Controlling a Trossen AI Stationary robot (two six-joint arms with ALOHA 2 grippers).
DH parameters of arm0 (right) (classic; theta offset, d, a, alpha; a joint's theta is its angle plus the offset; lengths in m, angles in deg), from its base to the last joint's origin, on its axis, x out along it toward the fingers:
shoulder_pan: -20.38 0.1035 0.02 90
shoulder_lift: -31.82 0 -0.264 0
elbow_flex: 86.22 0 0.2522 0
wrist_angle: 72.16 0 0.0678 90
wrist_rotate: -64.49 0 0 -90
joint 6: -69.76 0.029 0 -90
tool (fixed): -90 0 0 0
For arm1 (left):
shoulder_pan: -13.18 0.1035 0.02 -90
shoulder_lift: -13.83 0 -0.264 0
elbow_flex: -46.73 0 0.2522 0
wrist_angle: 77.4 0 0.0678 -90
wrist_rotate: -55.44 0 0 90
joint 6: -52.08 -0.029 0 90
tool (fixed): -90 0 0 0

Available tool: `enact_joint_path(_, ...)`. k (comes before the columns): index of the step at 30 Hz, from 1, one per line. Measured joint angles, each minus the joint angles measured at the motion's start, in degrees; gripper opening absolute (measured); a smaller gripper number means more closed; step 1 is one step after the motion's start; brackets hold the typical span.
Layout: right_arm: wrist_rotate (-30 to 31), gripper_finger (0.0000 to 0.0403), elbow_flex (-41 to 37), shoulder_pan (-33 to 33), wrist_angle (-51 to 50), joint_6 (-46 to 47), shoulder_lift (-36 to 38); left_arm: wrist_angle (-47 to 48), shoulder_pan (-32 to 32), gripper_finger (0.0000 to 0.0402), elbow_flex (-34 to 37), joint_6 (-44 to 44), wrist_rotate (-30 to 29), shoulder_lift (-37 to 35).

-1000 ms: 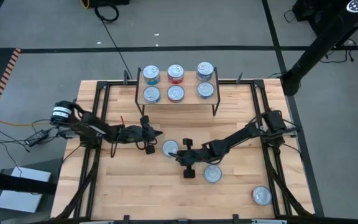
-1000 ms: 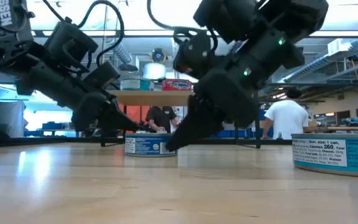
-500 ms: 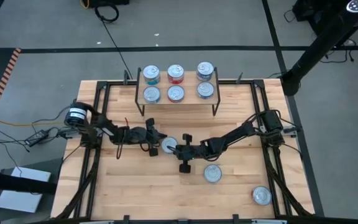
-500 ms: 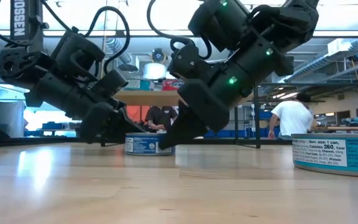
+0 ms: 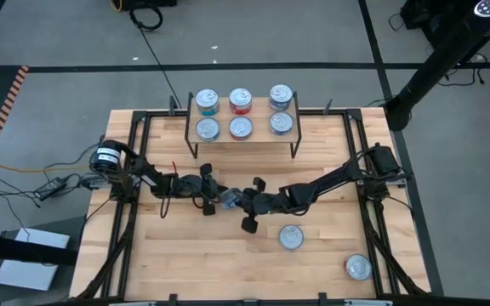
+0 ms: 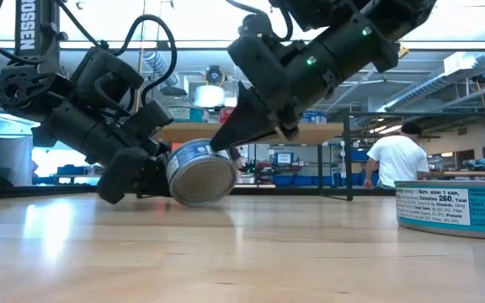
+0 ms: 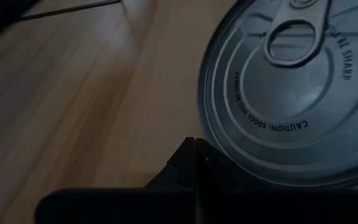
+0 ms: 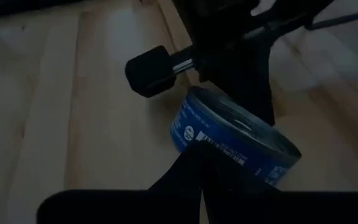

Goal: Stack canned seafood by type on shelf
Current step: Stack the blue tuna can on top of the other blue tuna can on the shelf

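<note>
Blue-label tin (image 6: 200, 172) is sitting tipped on its edge at mid-desk (image 5: 185, 255), in front of the shelf (image 5: 243, 136), pinched between the two end effectors: left end effector (image 6: 154, 172) is pressing its clenched tips against the pull-tab lid, right end effector (image 6: 226, 139), also clenched, is bearing on the upper rim. Neither is actually grasping it. The tin is looking rigid, fairly dense and slick on lid and label, so it is likely rolling or slipping easily; an opened grip across the label wall would be the better hold.
</note>
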Motion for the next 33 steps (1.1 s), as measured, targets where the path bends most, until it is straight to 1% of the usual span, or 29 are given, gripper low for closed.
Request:
enact_joint_path(7,-0.21,0.0012,0.0,-0.11,0.82,6.55,0.0,-0.01,0.03,0.0005,0.02,-0.02,3.07,0.0)
enact_joint_path(12,0.7,0.0014,0.0,-0.13,5.08,6.69,-0.04,-0.66,-0.06,0.0005,-0.02,-0.01,6.32,-0.04)
enact_joint_path(14,0.69,0.0014,0.0,-0.35,5.0,6.69,-0.04,-0.61,-0.08,0.0005,-0.02,0.0,7.66,-0.04)
enact_joint_path(18,1.02,0.0013,0.0,-0.68,4.48,7.52,-0.09,-0.5,-0.37,0.0005,-0.02,-0.09,8.53,-0.04)
enact_joint_path(26,1.49,0.002,0.0,-0.81,4.39,6.13,-0.09,1.96,-1.48,0.0005,-0.07,-1.51,9.13,-0.09)
enact_joint_path(30,5.15,0.003,0.0,-0.81,3.84,3.97,0.38,2.31,-1.46,0.0005,-0.04,-1.4,9.07,-0.11)
enact_joint_path(33,5.38,0.0045,-0.02,-0.79,3.5,0.86,1.97,2.98,-1.46,0.0005,-0.11,-1.38,8.98,-0.19)
